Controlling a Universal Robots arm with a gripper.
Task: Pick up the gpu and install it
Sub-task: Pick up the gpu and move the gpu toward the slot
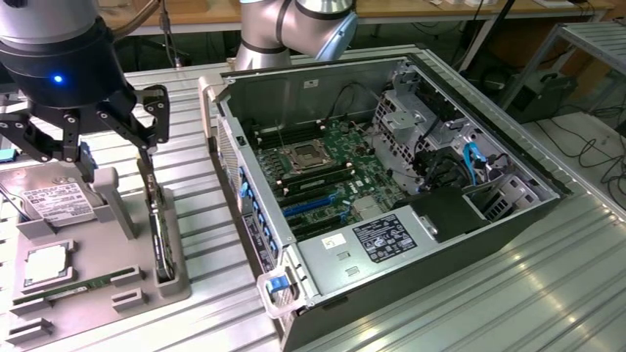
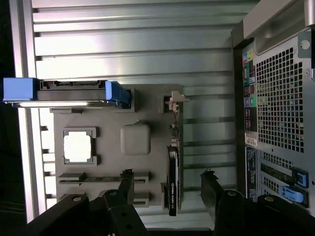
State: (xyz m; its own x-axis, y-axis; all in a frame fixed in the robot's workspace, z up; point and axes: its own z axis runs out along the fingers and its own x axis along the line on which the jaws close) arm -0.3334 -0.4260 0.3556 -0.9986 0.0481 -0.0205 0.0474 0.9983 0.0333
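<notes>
Hard drive, CPU and memory stick sat on the gray fixture tray at the exterior view's left. Gripper hung over the tray, fingers spread, holding nothing. The gpu stood on edge in the tray's slot, between the fingers, untouched. Open PC case sat just to the right.

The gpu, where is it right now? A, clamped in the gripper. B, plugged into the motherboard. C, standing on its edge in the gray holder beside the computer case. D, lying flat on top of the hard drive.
C: the gpu stands on edge in a slot of the gray holder, outside the computer case, with the open gripper above it and not clamping it.
</notes>
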